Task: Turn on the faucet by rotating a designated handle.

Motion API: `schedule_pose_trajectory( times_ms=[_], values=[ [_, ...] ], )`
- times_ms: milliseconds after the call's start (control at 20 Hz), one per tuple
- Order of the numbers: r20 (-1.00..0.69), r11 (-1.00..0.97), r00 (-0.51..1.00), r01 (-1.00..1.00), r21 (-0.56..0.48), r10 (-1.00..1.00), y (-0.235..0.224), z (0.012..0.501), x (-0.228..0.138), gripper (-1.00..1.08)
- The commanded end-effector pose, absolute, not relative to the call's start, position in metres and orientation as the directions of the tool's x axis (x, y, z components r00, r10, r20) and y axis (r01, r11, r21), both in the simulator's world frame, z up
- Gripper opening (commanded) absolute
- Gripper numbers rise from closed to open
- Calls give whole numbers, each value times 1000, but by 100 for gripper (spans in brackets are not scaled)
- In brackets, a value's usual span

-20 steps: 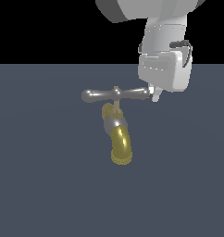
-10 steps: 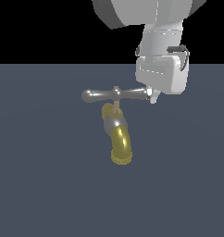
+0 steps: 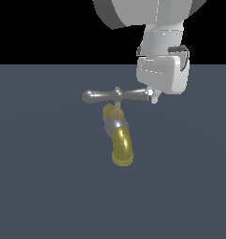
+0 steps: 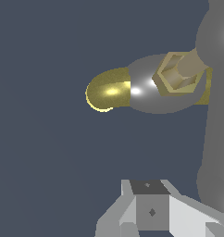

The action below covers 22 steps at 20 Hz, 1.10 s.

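The hand (image 3: 154, 99) hangs at the handle's (image 3: 116, 95) end on the exterior view's right, just beside it; its opening cannot be told. The faucet (image 3: 118, 135) stands mid-worktop.

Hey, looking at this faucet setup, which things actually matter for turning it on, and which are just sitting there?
Part of the job:
- the handle, the silver crossbar on top
- the faucet it sits on, with its brass spout
- the gripper, at the crossbar's end on the exterior view's right; its fingers are mostly hidden, so open or shut is unclear

Just there:
- the grey floor; nothing else shows
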<state>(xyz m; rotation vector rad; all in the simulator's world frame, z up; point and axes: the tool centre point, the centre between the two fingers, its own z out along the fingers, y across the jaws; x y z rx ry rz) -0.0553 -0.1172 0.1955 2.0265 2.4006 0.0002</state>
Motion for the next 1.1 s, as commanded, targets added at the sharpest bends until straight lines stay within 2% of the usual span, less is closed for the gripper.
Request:
schedule_pose_trajectory(
  times_ms=[0,1050],
  values=[
    [0,168,-168,986,0,986,-117,195,-49,-100],
    [0,168,-168,986,0,986,-115,195,10,-100]
  ],
)
